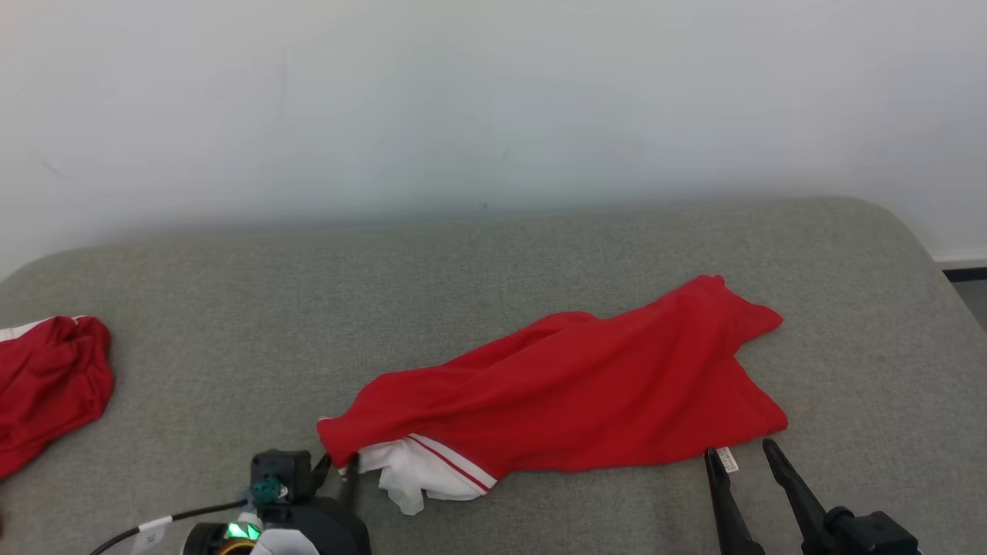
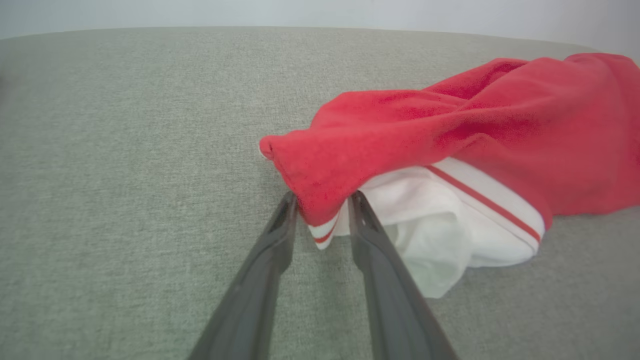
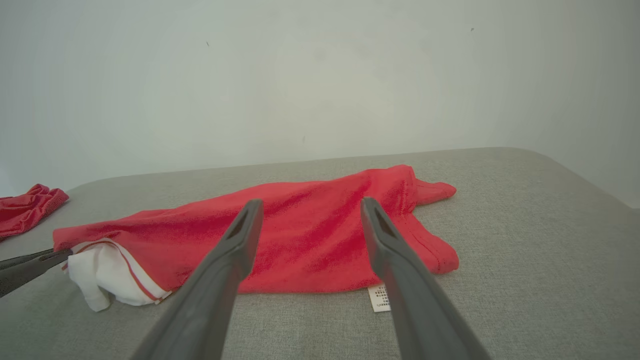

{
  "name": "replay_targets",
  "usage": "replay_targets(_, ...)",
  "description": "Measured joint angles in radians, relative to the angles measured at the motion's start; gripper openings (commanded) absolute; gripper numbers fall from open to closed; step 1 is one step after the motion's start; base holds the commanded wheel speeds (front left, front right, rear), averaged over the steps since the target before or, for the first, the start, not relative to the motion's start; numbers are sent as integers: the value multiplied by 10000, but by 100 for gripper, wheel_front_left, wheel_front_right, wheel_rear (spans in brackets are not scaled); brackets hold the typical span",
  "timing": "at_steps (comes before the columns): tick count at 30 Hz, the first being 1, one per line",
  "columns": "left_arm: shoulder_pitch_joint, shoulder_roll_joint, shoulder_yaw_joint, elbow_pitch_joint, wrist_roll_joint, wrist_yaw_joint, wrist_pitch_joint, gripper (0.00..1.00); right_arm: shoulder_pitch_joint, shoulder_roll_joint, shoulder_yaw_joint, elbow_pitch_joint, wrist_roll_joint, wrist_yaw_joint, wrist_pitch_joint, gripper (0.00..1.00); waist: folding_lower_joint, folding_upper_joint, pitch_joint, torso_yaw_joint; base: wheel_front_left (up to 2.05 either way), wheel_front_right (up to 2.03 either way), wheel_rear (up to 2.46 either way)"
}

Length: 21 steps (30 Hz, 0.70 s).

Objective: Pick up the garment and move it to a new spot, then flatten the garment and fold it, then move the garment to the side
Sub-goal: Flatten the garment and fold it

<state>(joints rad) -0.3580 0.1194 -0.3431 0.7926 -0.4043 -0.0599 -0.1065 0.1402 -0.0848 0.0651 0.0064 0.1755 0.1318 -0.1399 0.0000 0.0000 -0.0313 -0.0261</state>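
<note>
Left hand [image 2: 322, 199] straddles garment [image 2: 450, 135] corner; wrist view clearest.

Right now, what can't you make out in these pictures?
Head view: second red cloth, cut off by the left edge.
Right wrist view: white label, print too small to read.
Left wrist view: whether the left gripper already pinches the red garment; its corner lies between the fingers, hiding the contact.

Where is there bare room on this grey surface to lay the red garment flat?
Widest bare patch: grey surface between the red garment and the other red cloth at the left. Also free: the far strip along the wall. Crowded: the near edge, with left gripper and right gripper at the garment.
</note>
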Motion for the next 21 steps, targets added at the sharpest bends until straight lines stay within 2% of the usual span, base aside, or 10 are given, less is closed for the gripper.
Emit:
replay_targets(2, -114, -15, 33, 142, -13, 98, -59, 0, -15, -6, 4, -6, 2, 0, 4, 100, 0, 0, 42, -71, 0, 0, 0)
replay_targets(9, -988, 219, 591, 794, -115, 871, -913, 0, -33, -63, 6, -71, 23, 0, 73, 100, 0, 0, 295, -359, 0, 0, 0)
replay_targets(14, -1520, 378, 433, 1473, 23, 899, -769, 0, -129, -71, 113, -79, 23, 0, 151, 100, 0, 0, 396, -400, 0, 0, 0)
replay_targets(15, -1626, 460, 426, 1636, 63, 974, -767, 17, -169, -81, 167, -88, 23, 0, 165, 100, 0, 0, 423, -419, 0, 0, 0)
replay_targets(16, -1743, 548, 447, 1827, 75, 1076, -773, 76, -198, -92, 217, -94, 23, 0, 167, 100, 0, 1, 450, -443, 0, 0, 0)
replay_targets(17, -1846, 629, 485, 2002, 84, 1220, -782, 100, -225, -104, 274, -96, 23, 0, 174, 100, 1, 0, 481, -466, 0, 0, 0)
replay_targets(21, -2176, 798, 476, 2502, 305, 1662, -947, 100, -302, -178, 316, -102, 54, 0, 247, 100, 1, 0, 629, -510, 0, 0, 0)
